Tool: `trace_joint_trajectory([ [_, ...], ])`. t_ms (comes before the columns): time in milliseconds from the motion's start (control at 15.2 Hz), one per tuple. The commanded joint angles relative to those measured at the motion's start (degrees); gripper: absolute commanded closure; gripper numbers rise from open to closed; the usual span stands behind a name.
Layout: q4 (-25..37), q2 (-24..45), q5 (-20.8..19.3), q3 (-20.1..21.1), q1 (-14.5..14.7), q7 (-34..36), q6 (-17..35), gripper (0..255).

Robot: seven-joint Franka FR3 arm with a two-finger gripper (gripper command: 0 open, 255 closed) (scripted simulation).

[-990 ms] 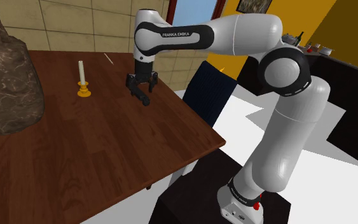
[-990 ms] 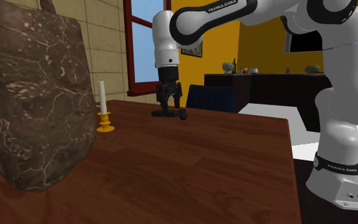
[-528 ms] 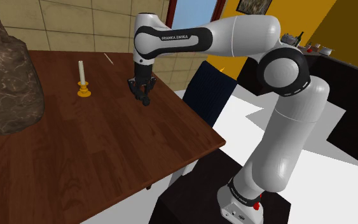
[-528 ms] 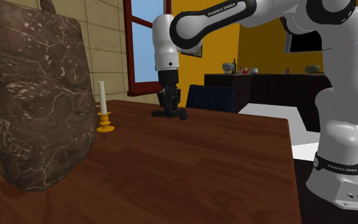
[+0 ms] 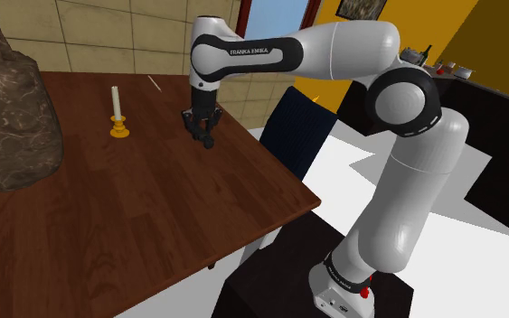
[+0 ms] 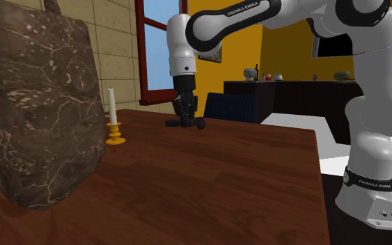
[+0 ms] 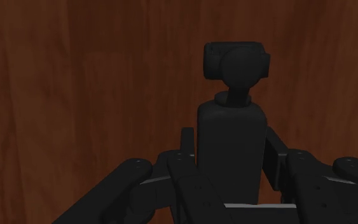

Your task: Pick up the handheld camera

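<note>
— Where are we in the job?

— We have the gripper (image 6: 184, 117) down at the wooden table (image 5: 153, 208), pinching the handheld camera (image 7: 229, 149). In the wrist view both fingers (image 7: 274, 153) press against its dark body, and its round head pokes out beyond them.

— And where does it sit?

— Near the table's edge toward the shoulder view's right, well apart from the candle (image 5: 115, 101). We cannot tell whether it rests on the wood or hangs just above it.

— So the grasp is made and the lift comes next?

— We judge so. We need a straight rise with a firm pinch, because the body could swivel between the fingers.
</note>
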Motion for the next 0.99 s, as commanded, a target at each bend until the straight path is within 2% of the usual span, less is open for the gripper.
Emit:
trace_joint_trajectory([
  [0,1.0,-0.3,0.0,0.0,0.0,0.0,-1.3,255],
  [792,9.4,-0.9,0.1,0.1,0.0,0.2,-10.3,255],
  [924,9.5,-0.9,0.1,0.1,0.0,0.2,-10.4,255],
])
